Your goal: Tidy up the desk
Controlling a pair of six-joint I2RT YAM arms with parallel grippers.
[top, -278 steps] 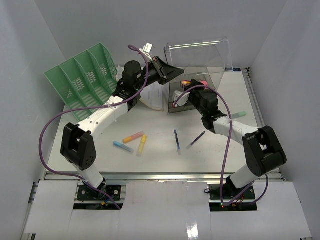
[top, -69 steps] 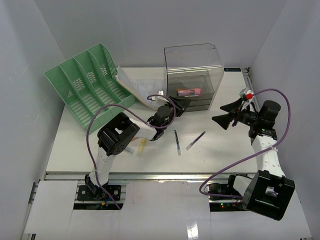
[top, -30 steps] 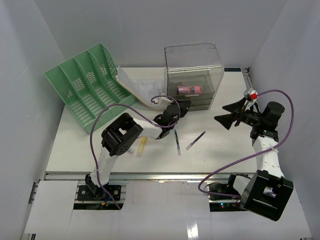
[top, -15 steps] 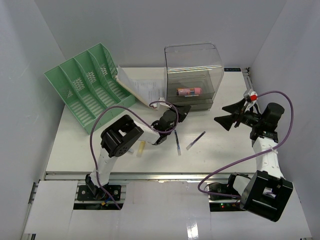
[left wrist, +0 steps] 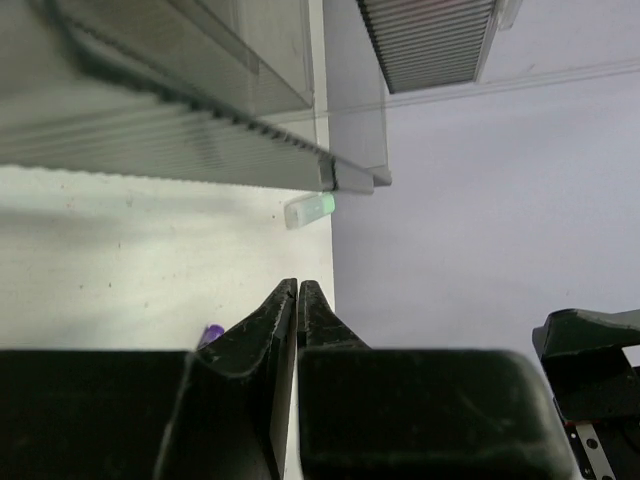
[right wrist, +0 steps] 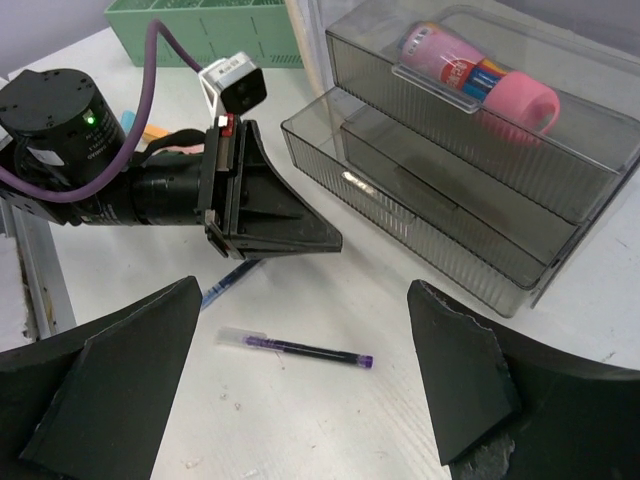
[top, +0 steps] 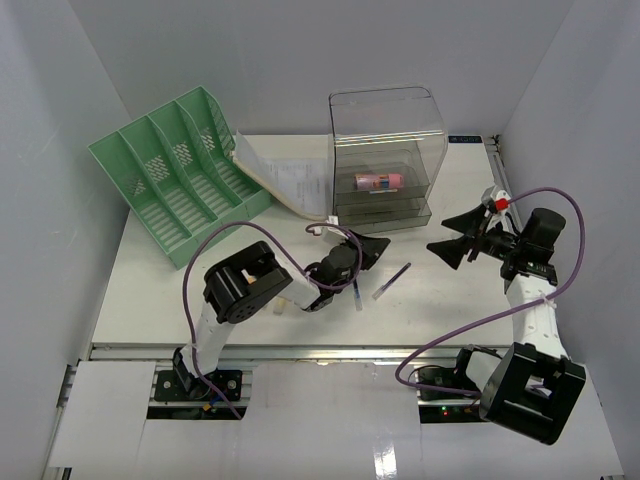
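The purple pen (top: 392,281), likely light, stiff and slick, at 5 o'clock of the closed, empty left hand (top: 380,245), suits a mid-barrel pinch off the table (top: 450,305); the right hand (top: 437,234) gapes empty.

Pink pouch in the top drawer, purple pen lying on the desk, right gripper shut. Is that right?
Not quite: the right gripper is open, its jaws wide apart in the right wrist view. The pink pouch is in the top drawer, and the purple pen lies on the desk.
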